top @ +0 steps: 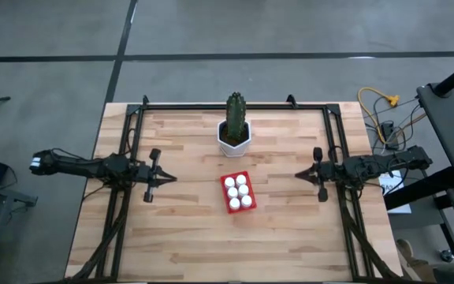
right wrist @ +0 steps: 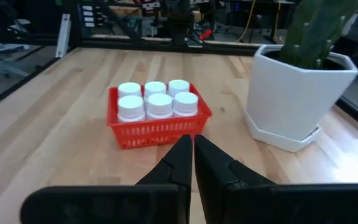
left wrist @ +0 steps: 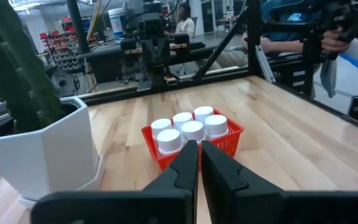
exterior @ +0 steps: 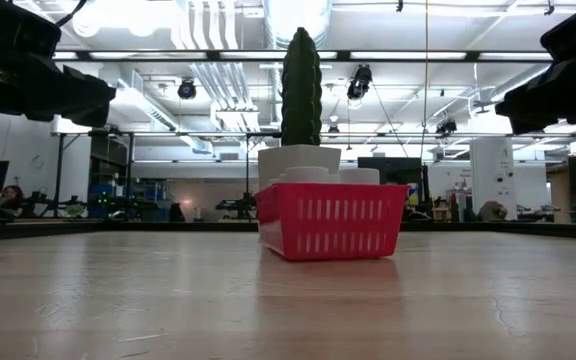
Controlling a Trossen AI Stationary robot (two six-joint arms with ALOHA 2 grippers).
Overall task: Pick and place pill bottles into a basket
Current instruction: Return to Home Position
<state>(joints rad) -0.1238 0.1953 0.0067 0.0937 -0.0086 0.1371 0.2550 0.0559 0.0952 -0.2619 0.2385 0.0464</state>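
Observation:
The red basket [top: 239, 193] stands on the wooden table near its middle, with several white pill bottles [top: 238, 190] upright inside it. It also shows in the left wrist view [left wrist: 194, 140], the right wrist view [right wrist: 157, 121] and the low view [exterior: 331, 220]. My left gripper [top: 170, 179] is shut and empty, left of the basket, above the table. My right gripper [top: 298, 175] is shut and empty, right of the basket. Each gripper's fingers point toward the basket [left wrist: 197, 165] [right wrist: 191, 158].
A white pot with a green cactus [top: 234, 130] stands just beyond the basket, toward the far edge. A dark metal frame [top: 235, 106] runs along the table's far side and both sides. Bare wood lies in front of the basket.

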